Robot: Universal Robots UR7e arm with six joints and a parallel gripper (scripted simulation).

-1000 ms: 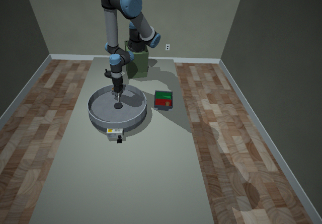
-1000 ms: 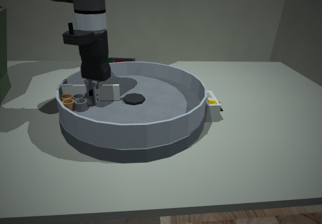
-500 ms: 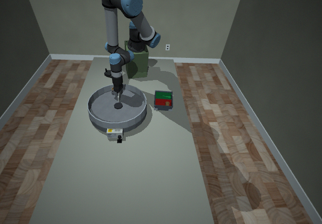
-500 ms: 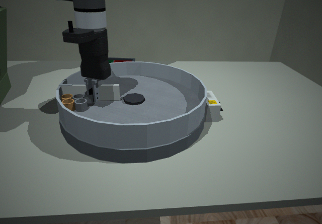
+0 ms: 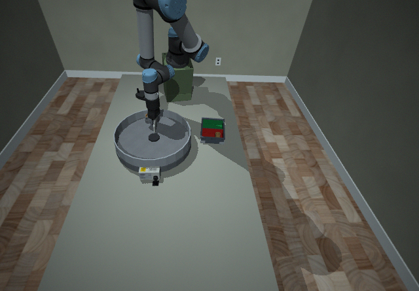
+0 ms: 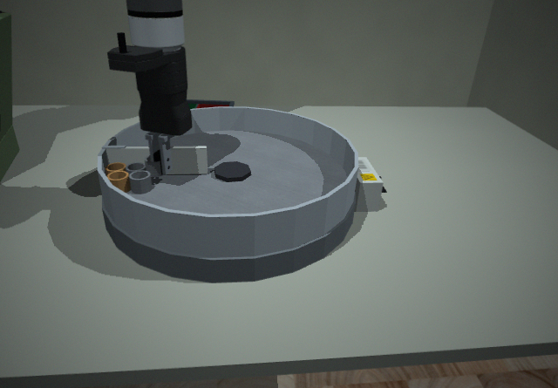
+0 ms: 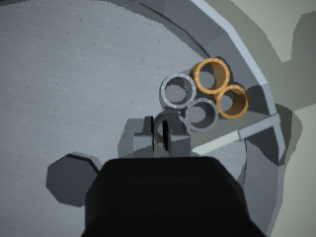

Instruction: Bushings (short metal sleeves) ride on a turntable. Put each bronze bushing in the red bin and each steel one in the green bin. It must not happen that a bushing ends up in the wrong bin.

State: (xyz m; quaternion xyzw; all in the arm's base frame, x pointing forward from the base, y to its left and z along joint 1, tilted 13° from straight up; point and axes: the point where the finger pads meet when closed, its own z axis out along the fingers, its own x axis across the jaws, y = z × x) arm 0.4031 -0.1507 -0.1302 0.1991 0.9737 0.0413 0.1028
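Your pincer (image 5: 154, 126) (image 6: 157, 154) (image 7: 158, 126) looks closed on a steel bushing (image 6: 155, 166) (image 7: 169, 115), apparently by its wall, low in the turntable (image 5: 152, 162) (image 6: 225, 240) (image 7: 257, 74). In the wrist view, two loose grey bushings (image 5: 147, 121) (image 6: 140, 186) (image 7: 178, 105) sit at one and two o'clock, with two bronze bushings (image 5: 146, 115) (image 6: 119, 184) (image 7: 197, 85) beyond. A pale baffle (image 6: 191, 160) (image 7: 217, 142) stands close by at three. From above, the bins lie at three o'clock on the desk (image 5: 152, 230) (image 6: 315, 311): one bronze piece (image 5: 217, 134) is in the red bin (image 5: 207, 132) (image 6: 214, 105); you can't confirm any in the green bin (image 5: 207, 122) (image 6: 193, 105). Five remain; lift over the rim.
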